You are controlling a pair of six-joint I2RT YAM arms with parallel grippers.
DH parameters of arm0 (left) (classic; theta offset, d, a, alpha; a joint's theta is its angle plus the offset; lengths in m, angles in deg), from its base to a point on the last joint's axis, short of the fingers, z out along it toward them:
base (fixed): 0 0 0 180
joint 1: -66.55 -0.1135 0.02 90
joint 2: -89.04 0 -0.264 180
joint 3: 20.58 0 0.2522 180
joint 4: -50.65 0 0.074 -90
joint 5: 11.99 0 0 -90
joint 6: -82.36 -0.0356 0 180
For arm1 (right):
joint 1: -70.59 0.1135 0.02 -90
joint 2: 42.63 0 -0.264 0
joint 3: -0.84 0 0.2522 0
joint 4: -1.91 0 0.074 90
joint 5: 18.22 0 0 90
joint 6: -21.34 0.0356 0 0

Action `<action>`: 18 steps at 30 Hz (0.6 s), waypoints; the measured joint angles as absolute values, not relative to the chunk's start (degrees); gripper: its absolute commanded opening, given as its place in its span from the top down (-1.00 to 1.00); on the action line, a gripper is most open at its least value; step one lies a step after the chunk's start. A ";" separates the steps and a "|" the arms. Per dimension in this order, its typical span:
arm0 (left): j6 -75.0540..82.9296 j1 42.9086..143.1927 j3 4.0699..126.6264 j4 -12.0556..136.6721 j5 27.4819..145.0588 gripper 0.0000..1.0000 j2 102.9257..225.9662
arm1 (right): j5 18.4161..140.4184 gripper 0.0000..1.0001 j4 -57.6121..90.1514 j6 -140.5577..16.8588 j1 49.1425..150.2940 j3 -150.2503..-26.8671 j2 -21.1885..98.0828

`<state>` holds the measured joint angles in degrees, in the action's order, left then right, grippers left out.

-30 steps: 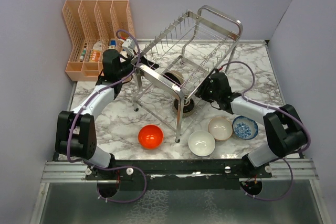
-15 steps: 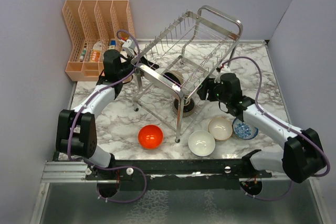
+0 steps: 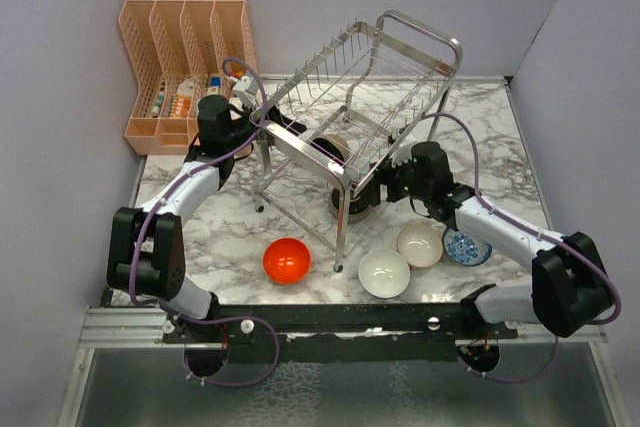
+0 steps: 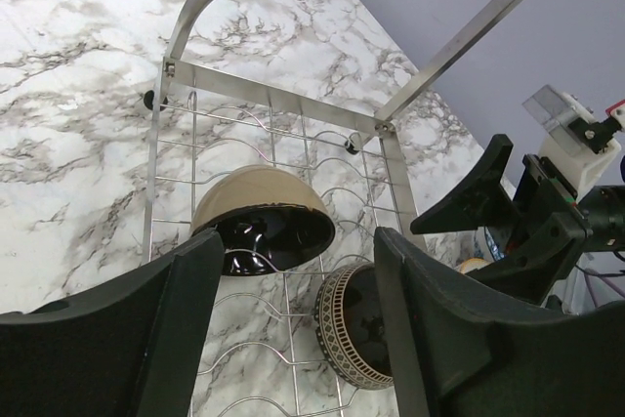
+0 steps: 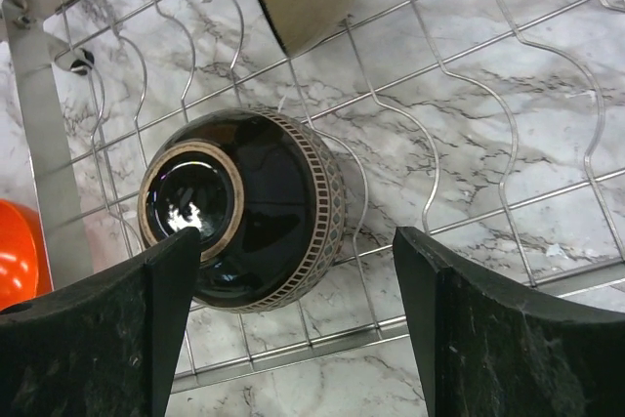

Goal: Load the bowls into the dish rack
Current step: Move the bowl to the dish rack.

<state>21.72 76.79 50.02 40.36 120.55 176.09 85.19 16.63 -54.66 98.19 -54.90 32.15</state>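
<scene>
The steel dish rack [image 3: 420,29] stands mid-table. On its lower tier [image 4: 278,100] a tan bowl with a black inside [image 4: 256,204] rests tilted on its edge. A dark bowl with a patterned rim [image 5: 256,204] leans there too. My left gripper [image 4: 293,310] is open at the rack's left side [image 3: 283,127], its fingers apart from the tan bowl. My right gripper [image 5: 296,251] is open at the rack's front right [image 3: 373,187], beside the dark bowl [image 3: 352,204]. On the table lie a red-orange bowl [image 3: 286,260], a white bowl [image 3: 384,273], a beige-pink bowl [image 3: 420,244] and a blue-patterned bowl [image 3: 467,244].
A peach slotted organiser [image 3: 185,62] with small items stands at the back left. The rack's tubular legs [image 3: 341,237] and wire tines stand between the two grippers. Purple walls close in the left, right and back of the marble table [image 3: 490,137].
Both grippers have opened wider. The right arm swung its elbow outward and its gripper shifted slightly left, toward the dark bowl in the lower tier. The left arm stayed put.
</scene>
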 measured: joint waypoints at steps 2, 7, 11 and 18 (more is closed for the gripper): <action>21.72 76.79 50.00 40.38 120.34 -0.40 176.17 | 85.73 -0.60 16.41 -55.32 98.86 -54.97 32.85; 21.66 76.79 49.95 40.47 119.85 -0.41 176.39 | 86.37 -0.60 15.27 -56.13 99.67 -54.99 33.57; 21.55 76.79 49.95 40.47 119.72 -0.42 176.39 | 84.90 -0.60 15.05 -56.54 100.09 -55.05 34.82; 21.50 76.79 49.95 40.47 119.59 -0.43 176.39 | 76.49 -0.59 14.05 -55.34 100.28 -55.21 35.08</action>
<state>21.50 76.79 49.95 40.47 119.59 176.39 76.49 14.05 -55.34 100.28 -55.21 35.08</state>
